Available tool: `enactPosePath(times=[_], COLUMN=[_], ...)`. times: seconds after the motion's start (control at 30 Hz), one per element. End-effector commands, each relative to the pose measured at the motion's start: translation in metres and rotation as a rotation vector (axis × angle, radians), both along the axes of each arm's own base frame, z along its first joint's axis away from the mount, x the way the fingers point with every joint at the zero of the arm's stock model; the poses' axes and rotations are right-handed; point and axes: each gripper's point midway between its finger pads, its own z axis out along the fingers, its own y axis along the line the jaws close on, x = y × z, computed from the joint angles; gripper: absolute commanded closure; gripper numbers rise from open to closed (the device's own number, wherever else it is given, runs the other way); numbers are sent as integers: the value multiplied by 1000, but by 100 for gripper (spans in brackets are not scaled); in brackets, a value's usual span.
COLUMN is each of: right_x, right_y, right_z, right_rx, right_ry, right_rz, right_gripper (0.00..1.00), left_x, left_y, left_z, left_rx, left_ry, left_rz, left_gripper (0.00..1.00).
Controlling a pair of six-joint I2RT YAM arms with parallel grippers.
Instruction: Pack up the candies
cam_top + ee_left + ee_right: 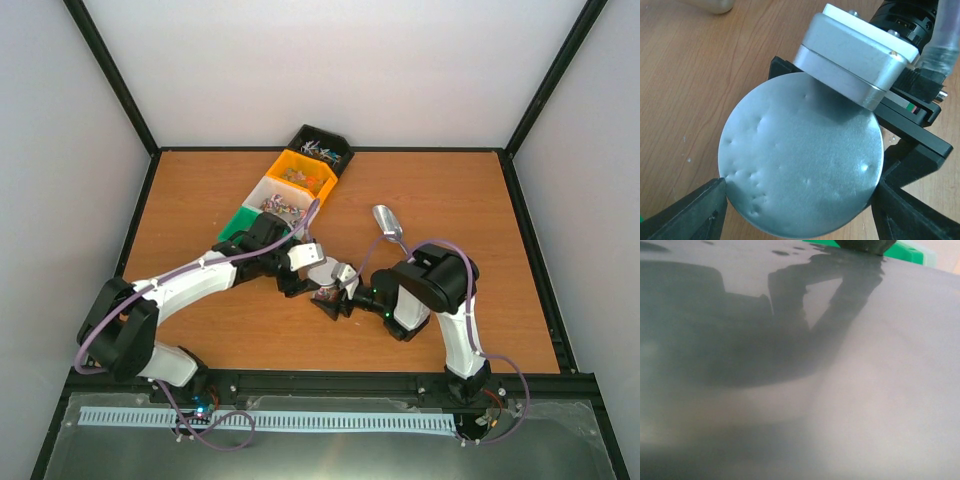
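Note:
The candies (pixel 283 206) lie as small mixed-colour sweets in the row of bins at the back. A jar (pixel 325 292) stands mid-table between the two arms, with reddish bits showing in it. Its round silver lid (pixel 800 165) fills the left wrist view. My left gripper (pixel 802 200) reaches over it from the left (pixel 305 263), one finger against each side of the lid's rim. My right gripper (pixel 338 297) is at the jar's right side. Its wrist view is filled by a blurred grey surface and shows no fingers.
A black bin (pixel 338 158), an orange bin (pixel 325 186), a white bin (pixel 262 190) and a green bin (pixel 236 221) run diagonally at the back left. A metal scoop (pixel 388 221) lies right of them. The green bin (pixel 910 250) also shows in the right wrist view.

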Motion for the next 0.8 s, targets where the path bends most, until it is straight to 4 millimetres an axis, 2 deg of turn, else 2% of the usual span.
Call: enactPosePath(times=[0.0, 0.1, 0.23, 0.37, 0.63, 0.77], right_x=[-8, -14, -23, -25, -23, -23], right_y=[15, 14, 14, 14, 15, 15], right_z=[30, 30, 29, 29, 27, 27], right_rx=[74, 77, 89, 88, 87, 89], right_ry=[-130, -154, -168, -172, -161, -157], right_rz=[47, 75, 116, 122, 117, 118], right_gripper=[9, 15, 20, 25, 26, 26], left_x=[-12, -16, -2, -2, -5, -4], left_y=[5, 5, 3, -3, -15, -18], left_z=[-11, -7, -2, 2, 16, 17], left_rx=[11, 9, 4, -21, -110, -120], left_ry=[59, 40, 16, 41, 64, 75], left_rz=[13, -25, 29, 21, 2, 4], left_gripper=[26, 14, 1, 0, 0, 0])
